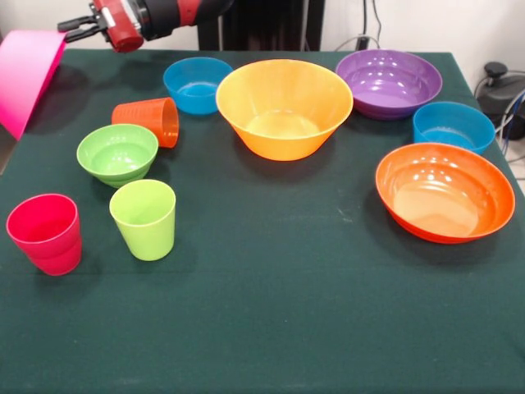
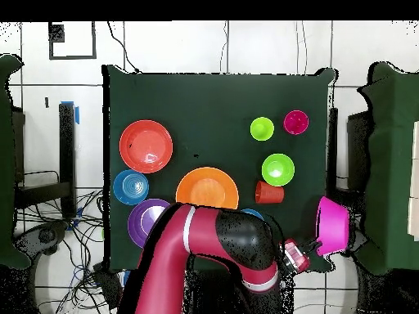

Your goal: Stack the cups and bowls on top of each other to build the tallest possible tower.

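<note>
My gripper (image 1: 76,29) is at the table's far left corner, shut on the rim of the big pink bowl (image 1: 29,74), which hangs tilted over the table's edge; the bowl also shows in the overhead view (image 2: 333,225). The yellow-orange bowl (image 1: 283,107) stands at the back middle. The purple bowl (image 1: 388,82), a blue bowl (image 1: 453,125) and the red-orange bowl (image 1: 443,190) are on the right. Another blue bowl (image 1: 197,82) is behind the orange cup (image 1: 148,121), which lies on its side. The green bowl (image 1: 117,153), lime cup (image 1: 143,217) and pinkish red cup (image 1: 45,232) stand upright on the left. Nothing is stacked.
The dark green tablecloth (image 1: 271,312) covers the table. Cables and a black device (image 1: 500,90) lie off the table's right side. In the overhead view my arm (image 2: 213,245) hides one blue bowl.
</note>
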